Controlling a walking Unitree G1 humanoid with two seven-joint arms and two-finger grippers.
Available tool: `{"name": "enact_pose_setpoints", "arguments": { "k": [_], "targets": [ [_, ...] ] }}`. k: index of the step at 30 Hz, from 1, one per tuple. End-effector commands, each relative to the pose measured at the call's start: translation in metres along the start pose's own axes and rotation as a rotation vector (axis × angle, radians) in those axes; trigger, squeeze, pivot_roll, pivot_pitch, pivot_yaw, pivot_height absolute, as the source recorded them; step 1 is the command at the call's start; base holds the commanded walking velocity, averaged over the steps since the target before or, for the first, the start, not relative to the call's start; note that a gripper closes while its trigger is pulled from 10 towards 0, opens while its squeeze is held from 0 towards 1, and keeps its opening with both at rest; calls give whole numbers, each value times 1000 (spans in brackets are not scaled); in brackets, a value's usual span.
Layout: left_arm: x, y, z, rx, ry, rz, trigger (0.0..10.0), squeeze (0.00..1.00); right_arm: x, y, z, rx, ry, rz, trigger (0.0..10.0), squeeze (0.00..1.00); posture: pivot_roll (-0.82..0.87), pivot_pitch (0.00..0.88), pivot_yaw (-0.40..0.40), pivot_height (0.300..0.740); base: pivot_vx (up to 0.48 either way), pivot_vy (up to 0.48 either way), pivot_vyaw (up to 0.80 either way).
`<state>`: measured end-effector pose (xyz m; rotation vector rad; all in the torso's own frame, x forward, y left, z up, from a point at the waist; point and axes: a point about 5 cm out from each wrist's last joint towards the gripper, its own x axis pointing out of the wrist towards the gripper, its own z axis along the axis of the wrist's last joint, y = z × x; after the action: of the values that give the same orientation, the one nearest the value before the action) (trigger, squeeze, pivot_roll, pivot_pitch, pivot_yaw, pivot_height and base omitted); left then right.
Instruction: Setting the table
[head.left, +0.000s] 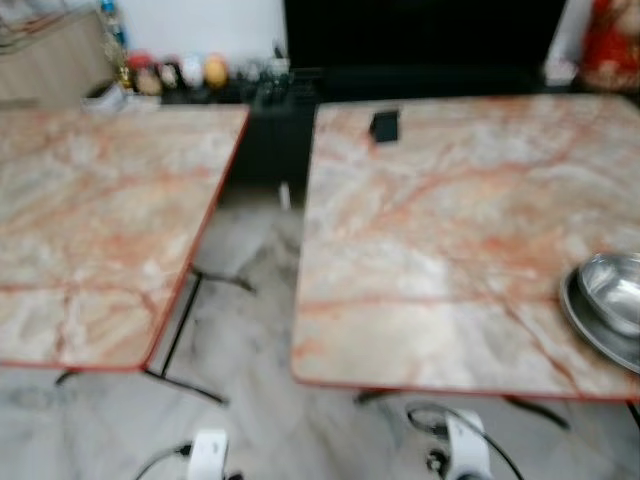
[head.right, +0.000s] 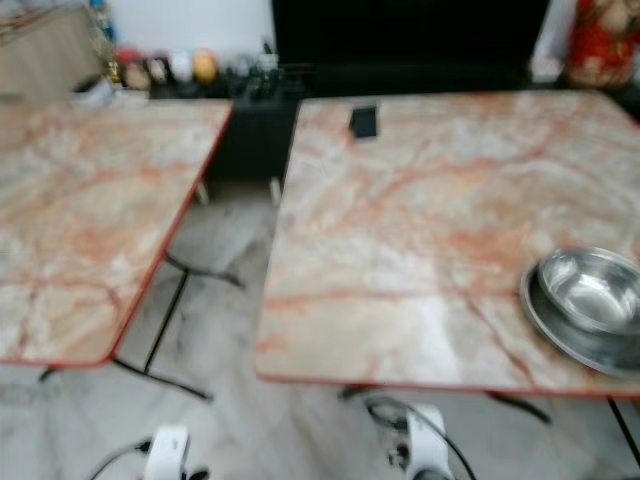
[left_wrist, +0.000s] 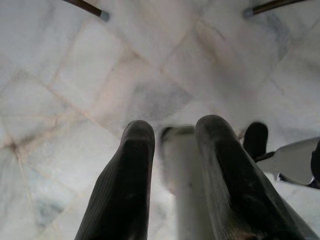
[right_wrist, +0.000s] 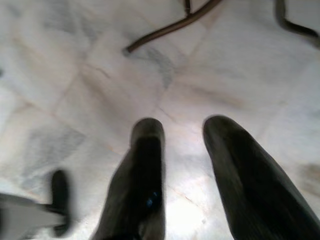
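Left pincer (left_wrist: 172, 145): two black fingers parted, nothing between them; hangs over the marble floor (left_wrist: 75, 75); a pale limb of the robot shows through the gap.
Right pincer (right_wrist: 182, 132): two black fingers parted, holding nothing; hangs low over the same floor, a dark curved desk foot (right_wrist: 170, 27) lying ahead of its tips.
Desks, count two: left desk (head.left: 100, 220) and right desk (head.right: 420, 220), both marble-patterned with red edging, side by side with a strip of floor between; both stand above and ahead of the hanging pincers.
Steel bowl (head.right: 592, 290), count one: upright, mouth up, round, so no long axis to tell.
Steel plate (head.right: 560, 335), count one: flat under the bowl, on the right desk's near right corner, on the right pincer's side.
Small black object (head.right: 363, 121), count one: far part of the right desk; blurred, kind not clear.
Shelf items (head.left: 175, 72): small coloured pieces beyond the desks, too blurred to count.
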<state>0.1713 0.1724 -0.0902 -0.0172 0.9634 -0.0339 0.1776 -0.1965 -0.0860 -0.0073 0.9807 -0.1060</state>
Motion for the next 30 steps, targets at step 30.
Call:
{"name": "enact_pose_setpoints", "arguments": {
  "k": [30],
  "targets": [
    [-1,13,2,1,-4,36,10000,0,-5,7,-24,23,8,40,10000,0,-18,0,-9,740,0,462,121]
  ]
}}
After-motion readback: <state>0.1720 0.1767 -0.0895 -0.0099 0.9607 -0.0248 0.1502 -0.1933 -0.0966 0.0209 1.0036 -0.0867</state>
